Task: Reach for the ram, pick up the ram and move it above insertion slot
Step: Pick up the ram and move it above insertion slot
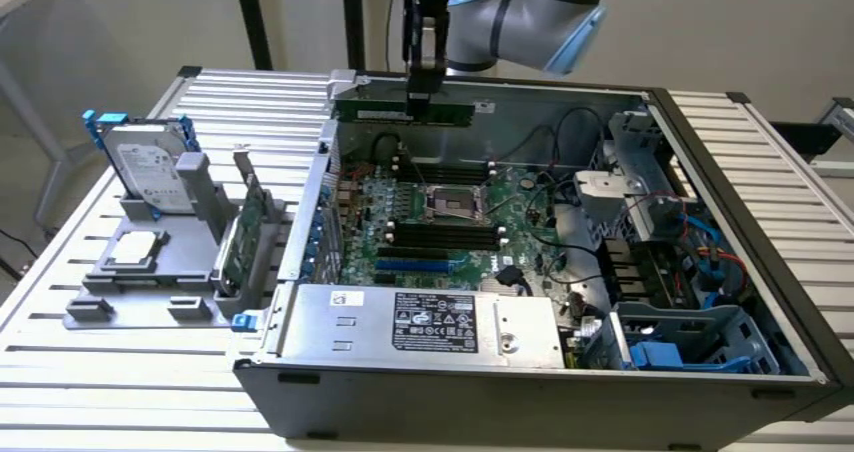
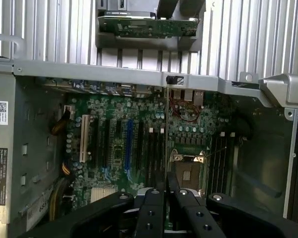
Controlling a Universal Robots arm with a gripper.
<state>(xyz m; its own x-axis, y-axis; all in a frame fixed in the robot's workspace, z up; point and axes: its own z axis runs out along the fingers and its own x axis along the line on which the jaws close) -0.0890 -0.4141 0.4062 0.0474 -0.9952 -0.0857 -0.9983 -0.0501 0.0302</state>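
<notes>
Hand [image 1: 422,100] clamped on the ram [image 1: 404,111], holding it level in the air over the open computer case [image 1: 747,222], above the motherboard [image 1: 441,222] near the rear wall.

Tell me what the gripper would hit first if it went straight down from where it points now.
The gripper, shut on the ram, points down over the open case's far edge. Straight down, the motherboard near that back wall looks first, though depth is unclear.
</notes>
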